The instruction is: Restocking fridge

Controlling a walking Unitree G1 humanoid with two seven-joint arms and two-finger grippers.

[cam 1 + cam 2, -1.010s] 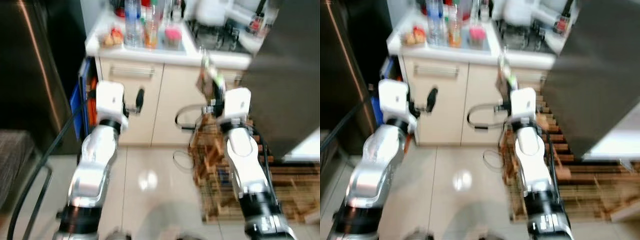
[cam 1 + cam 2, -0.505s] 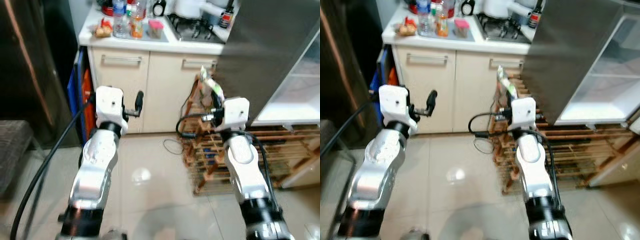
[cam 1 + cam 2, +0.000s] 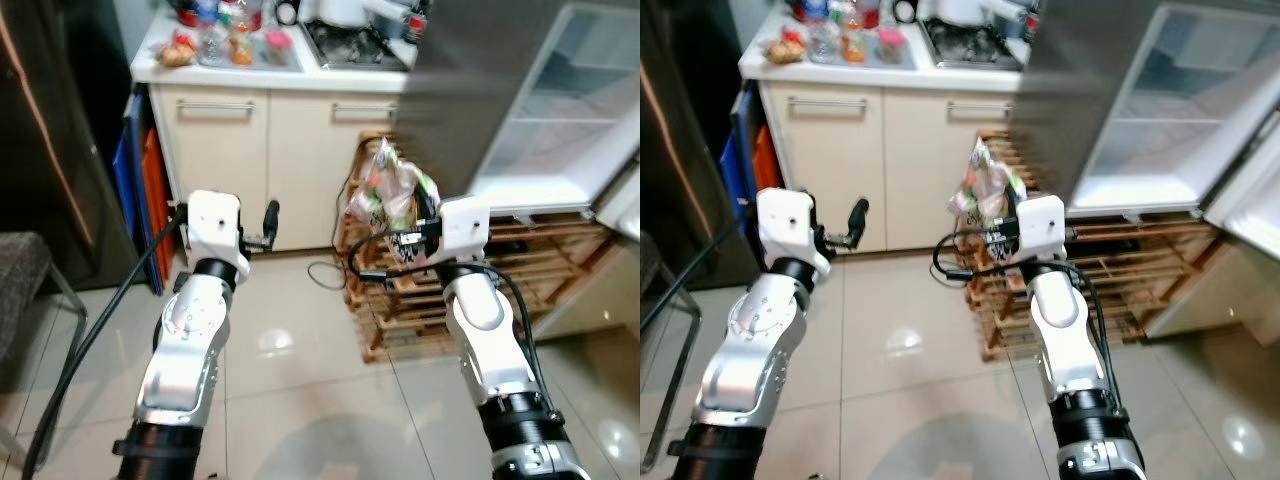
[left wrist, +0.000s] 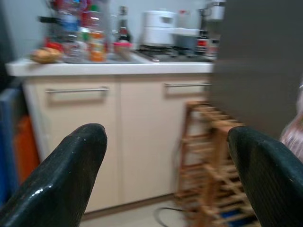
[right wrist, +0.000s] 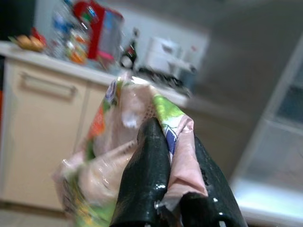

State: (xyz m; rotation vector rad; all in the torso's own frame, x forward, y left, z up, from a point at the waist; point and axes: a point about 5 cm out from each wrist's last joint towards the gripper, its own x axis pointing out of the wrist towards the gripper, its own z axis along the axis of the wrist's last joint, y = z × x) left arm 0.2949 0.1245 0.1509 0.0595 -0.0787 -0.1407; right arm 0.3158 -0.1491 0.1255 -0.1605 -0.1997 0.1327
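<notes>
Your right gripper point(image 5: 177, 189) is pinching a pink-and-green bag point(image 3: 388, 192), holding it up in front of the wooden rack point(image 3: 400, 300), near the open fridge point(image 3: 560, 110). Your left gripper point(image 4: 165, 175) is hanging wide open, gripping nothing, facing the cabinets point(image 3: 270, 150).

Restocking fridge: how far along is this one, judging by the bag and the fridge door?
Done: the grey fridge door stands open, white shelves showing. In hand: the right gripper is shut on a clear plastic food bag with green and orange print, held ahead of the robot. Left: placing the bag on a shelf. The left gripper is open and holds nothing.
</notes>
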